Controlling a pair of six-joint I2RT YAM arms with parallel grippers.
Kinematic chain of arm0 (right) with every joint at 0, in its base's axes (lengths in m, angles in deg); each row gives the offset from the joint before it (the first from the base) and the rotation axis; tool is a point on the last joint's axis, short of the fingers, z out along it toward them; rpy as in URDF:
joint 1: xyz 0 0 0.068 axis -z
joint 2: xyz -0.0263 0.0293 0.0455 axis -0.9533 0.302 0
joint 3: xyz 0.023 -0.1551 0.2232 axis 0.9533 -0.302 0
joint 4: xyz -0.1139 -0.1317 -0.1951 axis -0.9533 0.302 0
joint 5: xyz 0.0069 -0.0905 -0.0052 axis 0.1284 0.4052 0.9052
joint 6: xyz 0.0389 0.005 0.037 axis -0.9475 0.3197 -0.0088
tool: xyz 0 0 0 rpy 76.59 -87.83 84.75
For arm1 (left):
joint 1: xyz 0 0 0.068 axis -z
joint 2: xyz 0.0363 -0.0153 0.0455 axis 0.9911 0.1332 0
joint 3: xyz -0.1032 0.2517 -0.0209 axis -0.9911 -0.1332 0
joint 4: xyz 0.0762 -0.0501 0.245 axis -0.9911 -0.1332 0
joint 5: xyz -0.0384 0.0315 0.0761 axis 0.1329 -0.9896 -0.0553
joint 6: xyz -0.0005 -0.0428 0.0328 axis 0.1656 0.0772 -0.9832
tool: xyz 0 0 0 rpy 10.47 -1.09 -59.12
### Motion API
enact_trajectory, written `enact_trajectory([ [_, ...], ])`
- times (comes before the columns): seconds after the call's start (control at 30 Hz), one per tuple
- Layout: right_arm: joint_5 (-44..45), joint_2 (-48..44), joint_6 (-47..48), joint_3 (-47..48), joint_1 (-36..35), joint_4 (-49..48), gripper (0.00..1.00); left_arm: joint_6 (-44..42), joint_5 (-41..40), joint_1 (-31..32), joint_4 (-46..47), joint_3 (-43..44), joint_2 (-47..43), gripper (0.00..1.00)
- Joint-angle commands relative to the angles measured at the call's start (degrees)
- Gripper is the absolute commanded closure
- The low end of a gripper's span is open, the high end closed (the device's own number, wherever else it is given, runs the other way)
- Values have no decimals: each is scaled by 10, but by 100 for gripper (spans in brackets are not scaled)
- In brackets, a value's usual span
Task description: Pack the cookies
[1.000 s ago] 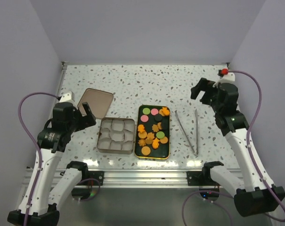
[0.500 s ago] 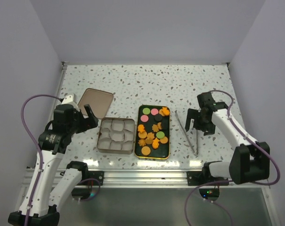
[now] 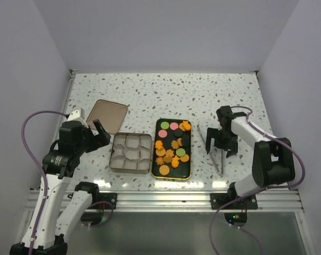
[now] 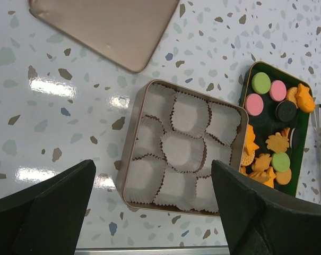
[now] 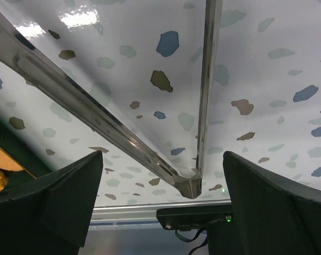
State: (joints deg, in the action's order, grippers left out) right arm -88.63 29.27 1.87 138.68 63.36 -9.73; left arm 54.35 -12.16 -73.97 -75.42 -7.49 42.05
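Cookies [image 4: 279, 142] lie in the dark tray [image 4: 266, 125] (tongs [image 5: 86, 109] beside it); left fingers [image 4: 43, 212] and right fingers [image 5: 59, 202] gape open.

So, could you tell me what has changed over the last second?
The right gripper came down from high at the far right, moving inward; it now sits low and open astride the metal tongs, not gripping them. The left gripper barely shifted, open above the square tin of white paper cups. The cookies, dark tray, tin and brown lid stayed put.
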Motion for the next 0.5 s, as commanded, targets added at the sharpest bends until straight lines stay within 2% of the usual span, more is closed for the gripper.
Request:
enact_trajectory([
  [0.0, -17, 14, 9, 3, -1, -17, 1, 13, 5, 1, 22, -12, 0, 4],
  [0.3, 21, 61, -4, -16, -7, -71, 3, 12, 10, 1, 38, -29, 6, 5],
  [0.47, 38, 50, -6, -21, -10, -91, 29, 9, 8, 1, 38, -35, 5, 5],
])
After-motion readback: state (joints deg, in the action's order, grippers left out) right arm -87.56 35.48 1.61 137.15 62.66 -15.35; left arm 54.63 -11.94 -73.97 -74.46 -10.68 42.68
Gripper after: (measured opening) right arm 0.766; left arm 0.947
